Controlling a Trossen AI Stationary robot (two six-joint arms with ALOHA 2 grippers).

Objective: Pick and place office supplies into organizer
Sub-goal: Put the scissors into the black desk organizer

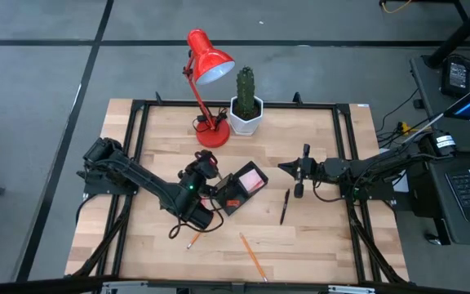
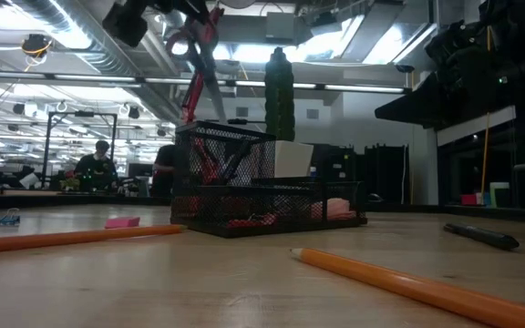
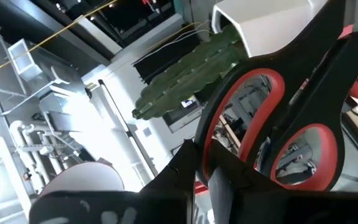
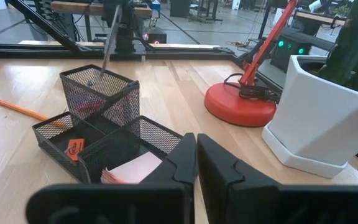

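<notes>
High view: the left gripper (image 1: 211, 173) hangs over the organizer (image 1: 239, 189) near the middle of the table (image 1: 317, 245), clamped on the scissors (image 1: 210, 163). A pink pad (image 1: 253, 180) lies in the organizer's compartment nearest the cactus (image 1: 245, 86). The right gripper (image 1: 288, 167), fingers pressed together and empty, waits toward the right edge. A pen (image 1: 285, 206) lies just beside it, nearer the front edge. One pencil (image 1: 253, 256) lies by the front edge, another (image 1: 193, 239) shows beside the left arm. The lamp (image 1: 206, 69) and the cactus stand at the back edge.

Low view: the scissors (image 2: 196, 55) hang blades-down into the organizer's (image 2: 262, 196) tall mesh cup. Two pencils (image 2: 427, 290) (image 2: 71, 237), the pen (image 2: 481, 236) and a small pink piece (image 2: 122, 221) lie on the table.

Left wrist view: the fingers (image 3: 188, 168) pinch the scissors (image 3: 272, 124) at the red-lined handle loops.

Right wrist view: the closed right gripper (image 4: 196, 146) faces the organizer (image 4: 98, 134); the pad (image 4: 135, 168) and a red piece (image 4: 74, 148) lie in its low trays.
</notes>
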